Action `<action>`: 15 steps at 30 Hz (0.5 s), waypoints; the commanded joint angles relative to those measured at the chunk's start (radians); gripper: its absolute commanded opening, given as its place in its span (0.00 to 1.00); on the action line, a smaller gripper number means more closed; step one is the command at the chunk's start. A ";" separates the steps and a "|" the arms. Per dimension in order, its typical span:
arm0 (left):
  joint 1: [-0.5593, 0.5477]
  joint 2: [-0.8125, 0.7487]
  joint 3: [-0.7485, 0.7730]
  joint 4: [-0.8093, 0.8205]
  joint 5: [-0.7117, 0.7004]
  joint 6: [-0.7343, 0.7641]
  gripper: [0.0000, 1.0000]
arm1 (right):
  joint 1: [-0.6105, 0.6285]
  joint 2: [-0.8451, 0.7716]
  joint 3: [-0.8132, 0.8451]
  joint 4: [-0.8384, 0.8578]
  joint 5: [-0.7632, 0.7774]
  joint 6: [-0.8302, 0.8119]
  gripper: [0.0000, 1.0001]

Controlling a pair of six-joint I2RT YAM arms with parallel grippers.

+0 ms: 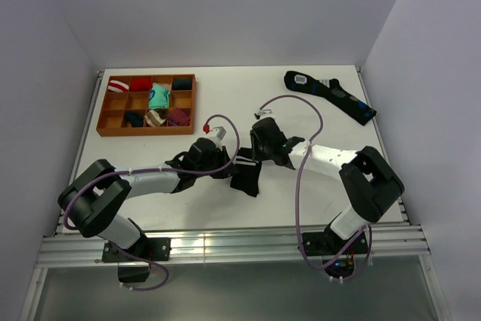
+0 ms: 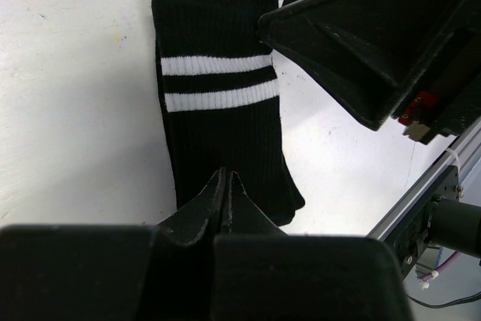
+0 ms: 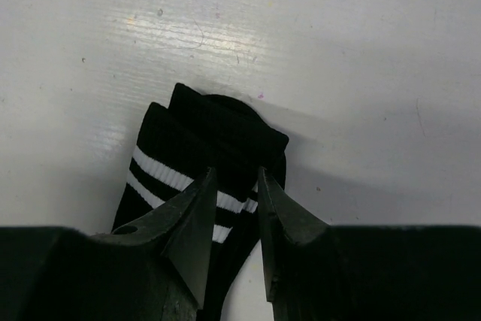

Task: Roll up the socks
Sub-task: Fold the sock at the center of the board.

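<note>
The socks (image 1: 246, 176) lie flat on the white table (image 1: 225, 95), a little toward 6 o'clock from its middle, right between the two arms. It's a black pair, one laid on the other and slightly offset, with two white stripes across the cuff. In the left wrist view the cuff points to 12 o'clock and the foot end sits at 6.

Over on the 9 o'clock side of the pair, the left gripper (image 1: 225, 167) has its jaws pressed fully together. The tips are down on the foot end of the socks, and it cannot be told whether any knit is pinched between them.

From the 1 o'clock side comes the right gripper (image 3: 234, 178). Its jaws are apart with a clear gap, and the fingertips (image 3: 209, 177) straddle the striped cuff. Fabric shows between them and they are not clamped on it.

Further back, at 10 o'clock, an orange-brown tray (image 1: 146, 132) of small compartments holds several colourful rolled bundles (image 1: 157, 97). Far off at 2 o'clock, a long dark sock (image 1: 331, 95) with blue marks and a white patch lies slantwise, well apart from everything else.
</note>
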 commanded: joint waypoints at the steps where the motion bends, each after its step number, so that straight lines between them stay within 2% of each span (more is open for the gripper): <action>1: -0.002 0.011 0.037 0.011 -0.005 0.011 0.00 | -0.005 0.021 0.048 -0.004 0.009 0.010 0.35; 6: -0.004 0.016 0.040 0.009 -0.002 0.012 0.00 | -0.005 0.026 0.049 -0.004 0.013 0.011 0.32; 15: -0.004 0.022 0.043 0.009 -0.003 0.012 0.00 | -0.003 -0.005 0.057 -0.024 0.027 0.010 0.17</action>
